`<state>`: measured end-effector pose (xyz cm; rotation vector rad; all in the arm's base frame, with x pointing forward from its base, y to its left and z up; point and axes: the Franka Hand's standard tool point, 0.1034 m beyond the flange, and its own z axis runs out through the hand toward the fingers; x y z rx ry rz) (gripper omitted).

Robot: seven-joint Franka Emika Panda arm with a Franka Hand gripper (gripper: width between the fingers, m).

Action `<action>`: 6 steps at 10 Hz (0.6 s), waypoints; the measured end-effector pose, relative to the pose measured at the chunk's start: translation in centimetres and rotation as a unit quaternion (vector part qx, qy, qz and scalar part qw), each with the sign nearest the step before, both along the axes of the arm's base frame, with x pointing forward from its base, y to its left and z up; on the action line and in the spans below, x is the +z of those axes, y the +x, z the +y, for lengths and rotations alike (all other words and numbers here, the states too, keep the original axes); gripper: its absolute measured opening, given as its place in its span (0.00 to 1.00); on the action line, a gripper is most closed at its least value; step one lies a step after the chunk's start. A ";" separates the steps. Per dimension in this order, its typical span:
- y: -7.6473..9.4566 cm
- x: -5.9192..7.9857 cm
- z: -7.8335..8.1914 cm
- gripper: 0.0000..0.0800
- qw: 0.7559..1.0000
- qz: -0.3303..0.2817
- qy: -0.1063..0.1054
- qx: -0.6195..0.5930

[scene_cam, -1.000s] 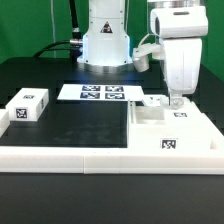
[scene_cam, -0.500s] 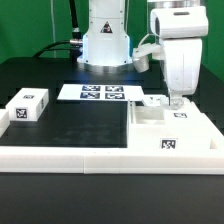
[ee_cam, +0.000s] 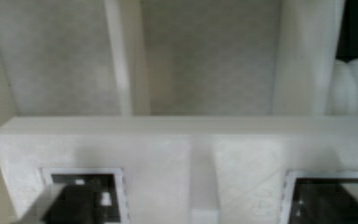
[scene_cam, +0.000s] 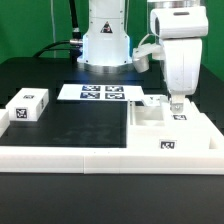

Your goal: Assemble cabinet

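The cabinet [scene_cam: 192,138], a large white box with a square marker on its front, sits at the exterior view's right. My gripper [scene_cam: 178,104] reaches straight down into its back part, next to a small tagged white panel [scene_cam: 155,99]. In the wrist view my gripper [ee_cam: 202,205] is open. Its dark fingers [ee_cam: 78,198] stand far apart, on either side of a white part of the cabinet [ee_cam: 202,150]. I cannot tell whether they touch it. A small white tagged block [scene_cam: 28,107] lies apart at the exterior view's left.
The marker board [scene_cam: 102,93] lies flat in front of the robot base [scene_cam: 105,40]. A long low white rail [scene_cam: 90,156] runs along the front of the black mat [scene_cam: 80,125].
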<state>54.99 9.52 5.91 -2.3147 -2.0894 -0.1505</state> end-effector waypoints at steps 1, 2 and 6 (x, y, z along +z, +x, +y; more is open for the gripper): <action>0.0 0.0 0.0 0.83 1.000 0.000 0.000 0.000; 0.0 0.0 0.0 0.83 1.000 0.000 0.000 0.000; 0.0 0.0 0.0 0.99 1.000 0.000 0.000 0.000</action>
